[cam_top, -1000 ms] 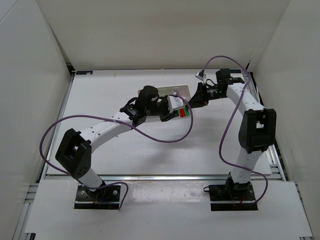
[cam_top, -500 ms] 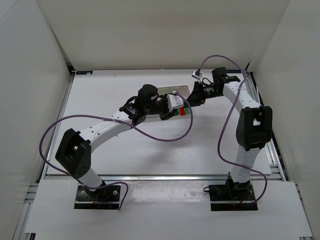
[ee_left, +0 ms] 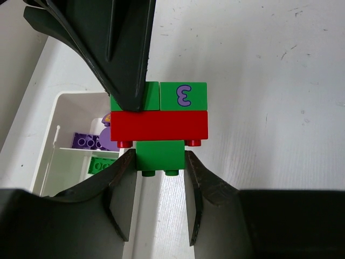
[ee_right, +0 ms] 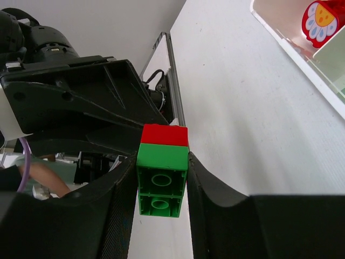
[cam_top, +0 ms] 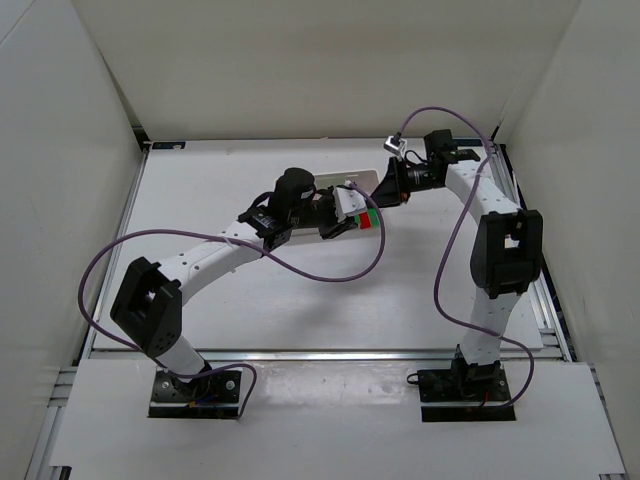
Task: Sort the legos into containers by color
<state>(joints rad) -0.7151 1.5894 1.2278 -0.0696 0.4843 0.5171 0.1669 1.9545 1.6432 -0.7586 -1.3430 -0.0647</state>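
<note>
A lego stack [cam_top: 370, 220], a red brick [ee_left: 159, 125] between green ones, hangs above the table between both grippers. My left gripper [ee_left: 159, 162] is shut on the small green brick [ee_left: 159, 155] at one end. My right gripper [ee_right: 161, 172] is shut on a green brick [ee_right: 161, 181] at the other end, and its black fingers [ee_left: 126, 54] show in the left wrist view. A green brick marked "3" [ee_left: 184, 96] is also part of the stack. The white tray [cam_top: 366, 178] lies just behind, mostly hidden by the arms.
The tray's compartments [ee_left: 54, 135] hold purple bricks [ee_left: 86, 141] and a green brick [ee_left: 102, 164]. A red rounded brick with a flower face [ee_right: 322, 21] lies in the tray's end compartment. White walls enclose the table on three sides.
My right gripper has closed on the far end of the stack. The left gripper with the stack has barely shifted.
</note>
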